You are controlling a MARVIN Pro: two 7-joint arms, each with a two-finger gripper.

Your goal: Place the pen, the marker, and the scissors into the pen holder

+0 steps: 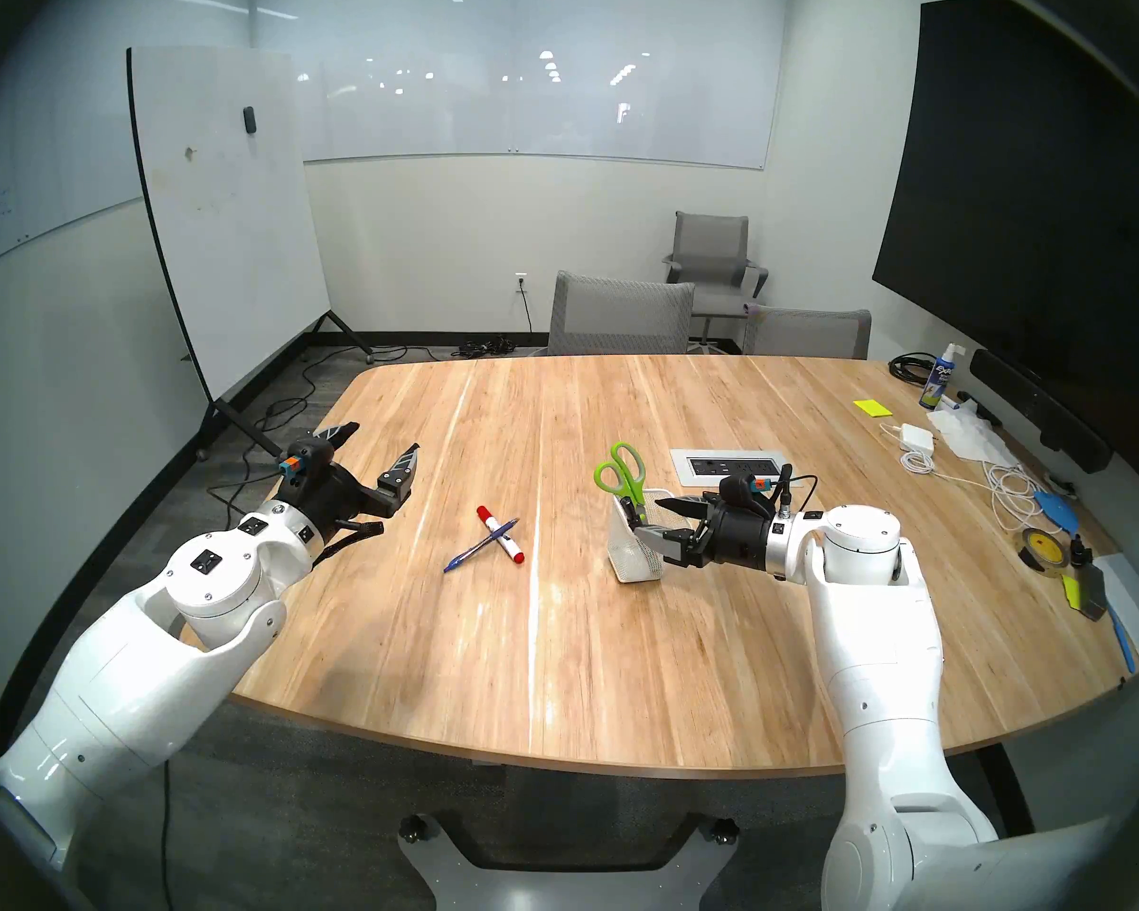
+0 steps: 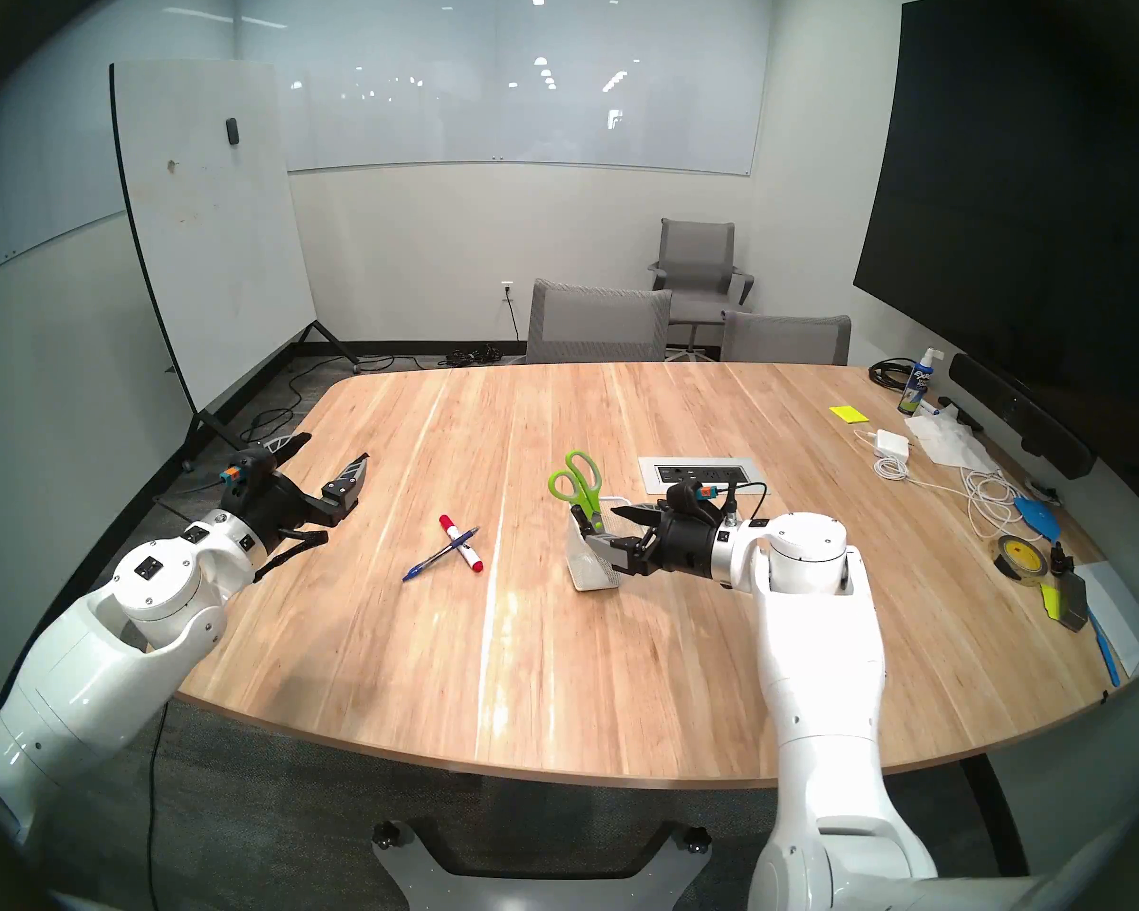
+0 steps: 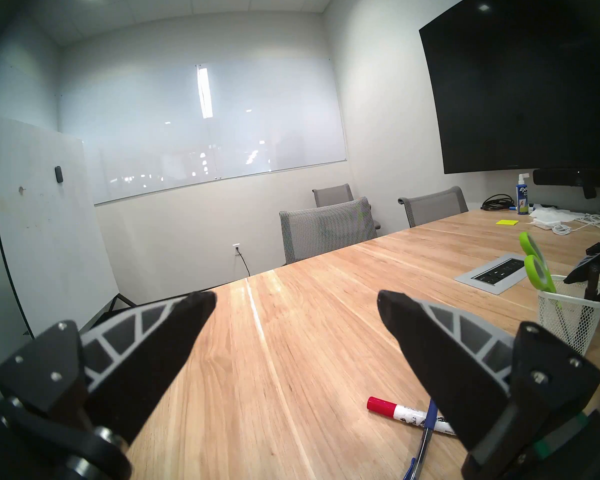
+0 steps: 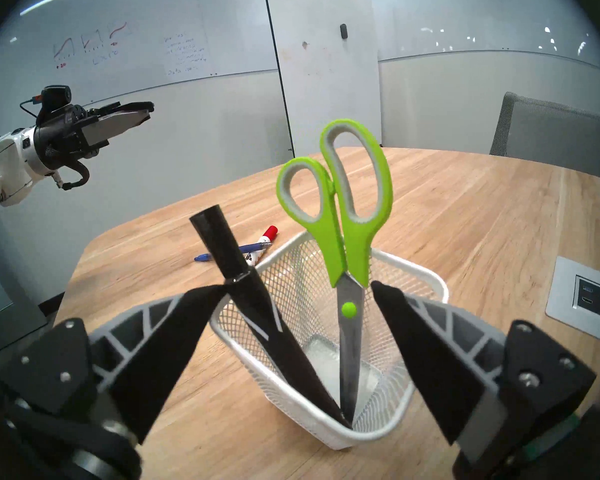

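The white mesh pen holder [image 1: 632, 558] [image 4: 291, 295] stands right of the table's middle. The green-handled scissors [image 1: 621, 472] [image 4: 347, 205] stand in it, blades down. A black marker [image 4: 229, 254] leans in the holder toward its left rim. My right gripper [image 1: 648, 516] [image 4: 298, 287] hangs open at the holder's rim, fingers on either side of marker and scissors, the marker brushing one fingertip. The blue pen [image 1: 481, 546] [image 3: 426, 434] lies crossed over a white marker with red ends [image 1: 502, 535] on the table. My left gripper [image 1: 383, 438] [image 3: 295, 295] hovers open and empty at the left edge.
A power outlet panel [image 1: 728, 468] is set into the table just behind the holder. Cables, a charger [image 1: 915, 436], tape [image 1: 1040, 548], a spray bottle [image 1: 938, 385] and papers crowd the right side. Grey chairs [image 1: 619, 315] stand at the far edge.
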